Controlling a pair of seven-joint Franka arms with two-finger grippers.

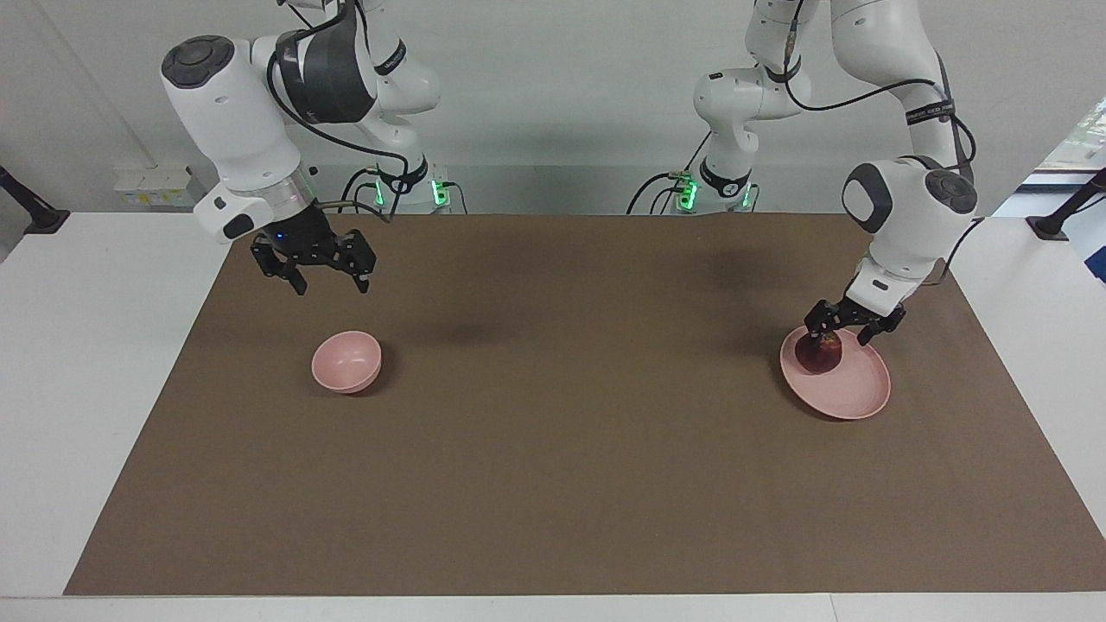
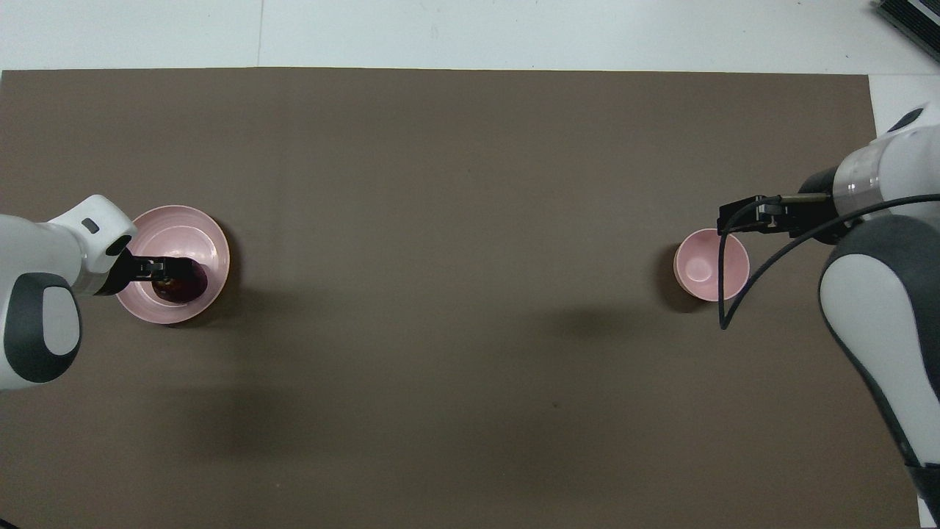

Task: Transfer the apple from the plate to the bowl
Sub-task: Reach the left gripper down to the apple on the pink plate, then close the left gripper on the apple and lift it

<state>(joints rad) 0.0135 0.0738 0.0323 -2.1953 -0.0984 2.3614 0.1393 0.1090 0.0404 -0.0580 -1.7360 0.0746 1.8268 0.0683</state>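
The dark red apple (image 1: 819,354) lies on the pale pink plate (image 1: 857,390) toward the left arm's end of the table. It sits on the part of the plate nearer the robots, as the overhead view (image 2: 185,285) shows, with the plate (image 2: 176,226) around it. My left gripper (image 1: 842,333) is low over the apple with its fingers spread, one fingertip at the apple's top; it shows in the overhead view (image 2: 165,269) too. The small pink bowl (image 1: 346,361) (image 2: 711,264) stands empty toward the right arm's end. My right gripper (image 1: 331,283) (image 2: 725,219) hangs open and empty above the mat beside the bowl.
A brown mat (image 1: 553,449) covers most of the white table (image 1: 78,363). Both arm bases and their cables (image 1: 674,194) stand at the mat's edge nearest the robots.
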